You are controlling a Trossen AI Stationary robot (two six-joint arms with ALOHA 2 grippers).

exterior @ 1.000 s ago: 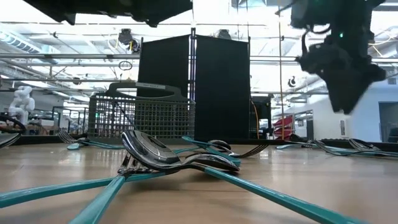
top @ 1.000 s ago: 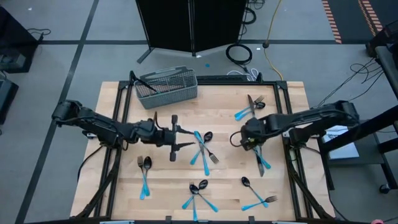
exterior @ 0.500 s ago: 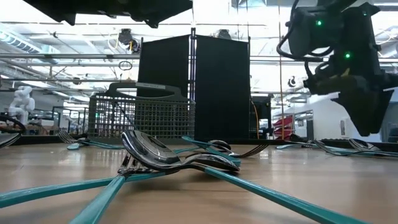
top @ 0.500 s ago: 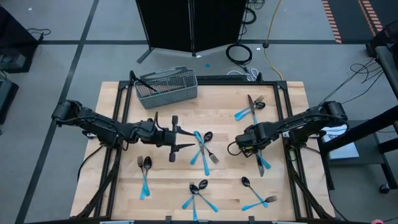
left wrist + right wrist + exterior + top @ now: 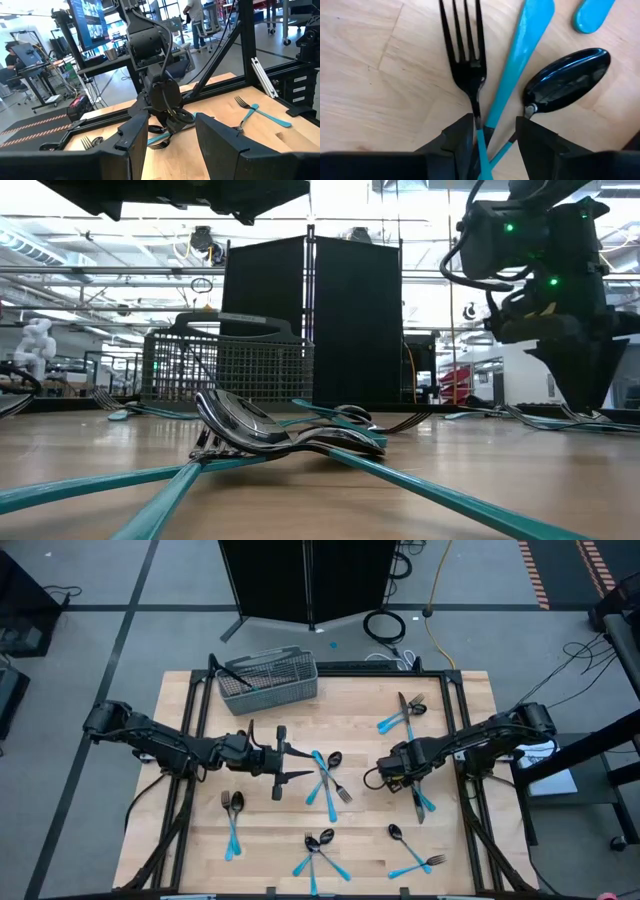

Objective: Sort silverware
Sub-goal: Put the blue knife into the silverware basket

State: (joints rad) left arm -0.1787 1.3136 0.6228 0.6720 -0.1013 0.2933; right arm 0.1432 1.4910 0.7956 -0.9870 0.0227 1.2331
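The right gripper (image 5: pixel 381 773) is hanging low over the wooden bench (image 5: pixel 360 720), just right of the middle, with its wrist camera looking straight down on a small heap of silverware. In that view its fingers (image 5: pixel 457 137) are standing apart and straddling the neck of a fork (image 5: pixel 465 55), where the dark tines meet the light-blue handle; nothing is clamped yet. A second blue handle (image 5: pixel 517 65) is running diagonally through the same gap, and a spoon (image 5: pixel 565 80) is lying just beside the far finger.

The left gripper (image 5: pixel 283 762) is waiting level above the bench, left of the crossed cluster (image 5: pixel 326 778) in the middle, its fingers spread and holding nothing.

The remaining silverware is lying scattered in little heaps: a pair (image 5: pixel 232 818) at the near left, a bunch (image 5: pixel 318 852) at the near edge, another (image 5: pixel 412 852) at the near right, one (image 5: pixel 400 712) toward the far right. The wire-mesh basket (image 5: pixel 268 680) is sitting at the far left corner.

The main risk is probably a double pick. With two pieces between the fingers, closing may trap both, or squeeze the neighbouring handle so it pivots and knocks the spoon. The fork's neck is thin and smooth, so a grip there could also let it swing or slip. Both arms are pointing toward the middle, so crowding is possible.
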